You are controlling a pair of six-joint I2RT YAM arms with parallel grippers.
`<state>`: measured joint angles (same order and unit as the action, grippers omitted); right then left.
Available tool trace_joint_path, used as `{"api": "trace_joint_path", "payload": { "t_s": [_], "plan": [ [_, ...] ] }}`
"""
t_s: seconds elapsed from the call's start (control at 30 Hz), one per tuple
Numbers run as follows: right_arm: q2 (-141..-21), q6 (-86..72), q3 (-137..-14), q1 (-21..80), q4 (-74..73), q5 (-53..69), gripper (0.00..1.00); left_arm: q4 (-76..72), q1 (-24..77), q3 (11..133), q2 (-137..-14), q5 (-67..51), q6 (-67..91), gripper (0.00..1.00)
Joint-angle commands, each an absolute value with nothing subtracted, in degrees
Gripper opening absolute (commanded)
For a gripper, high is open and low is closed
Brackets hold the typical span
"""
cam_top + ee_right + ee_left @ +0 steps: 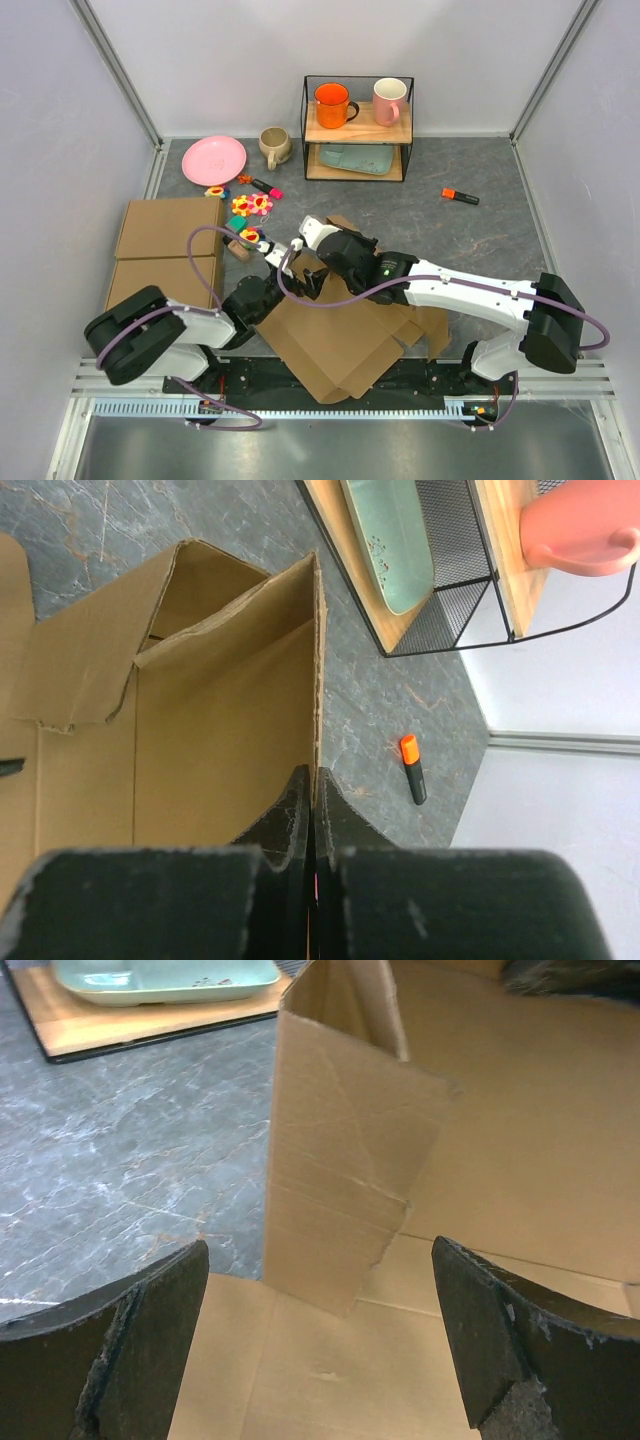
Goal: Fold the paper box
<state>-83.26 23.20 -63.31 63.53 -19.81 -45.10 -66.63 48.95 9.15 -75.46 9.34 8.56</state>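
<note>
Left arm (190, 325), right arm (460, 290): white links, black joints, purple cables (207, 228). Fingers (520, 1350) black, edges scuffed grey.

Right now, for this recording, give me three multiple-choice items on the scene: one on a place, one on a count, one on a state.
1. Where does the orange highlighter lie?
A) on the table, right of the wire shelf
B) on the shelf's top board
C) on the shelf's lower board

2. How many mugs stand on the shelf's top board?
A) one
B) two
C) three

3. How does the right gripper stand to the paper box?
A) open above it
B) shut on a raised wall of it
C) shut, clear of it

Key:
1 A, it lies on the grey surface off the shelf's right side.
2 B, an orange mug and a pink mug.
3 B, the right wrist view shows the cardboard edge pinched in the closed gripper.
</note>
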Motion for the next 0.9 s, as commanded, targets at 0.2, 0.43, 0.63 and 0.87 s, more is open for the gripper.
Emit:
{"api": "trace_joint_path", "payload": {
  "t_s": [0.2, 0.43, 0.63, 0.87],
  "plan": [
    [-83.2, 19.2, -65.0, 63.7, -21.3, -38.1, 0.00, -89.6, 49.5, 11.5, -86.7, 17.7, 9.1, 1.00],
    [-84.0, 19.9, -64.7, 63.8, -21.1, -38.8, 0.00, -91.8, 49.7, 11.5, -86.5, 16.3, 10.3, 1.00],
    [-84.7, 19.7, -63.5, 63.7, -19.3, -39.8, 0.00, -90.3, 49.7, 11.3, -83.4, 13.9, 13.6, 1.00],
    [-85.1, 19.2, -63.9, 63.7, -19.4, -39.6, 0.00, -92.1, 50.8, 12.6, -84.3, 12.8, 15.5, 1.00]
  ]
}}
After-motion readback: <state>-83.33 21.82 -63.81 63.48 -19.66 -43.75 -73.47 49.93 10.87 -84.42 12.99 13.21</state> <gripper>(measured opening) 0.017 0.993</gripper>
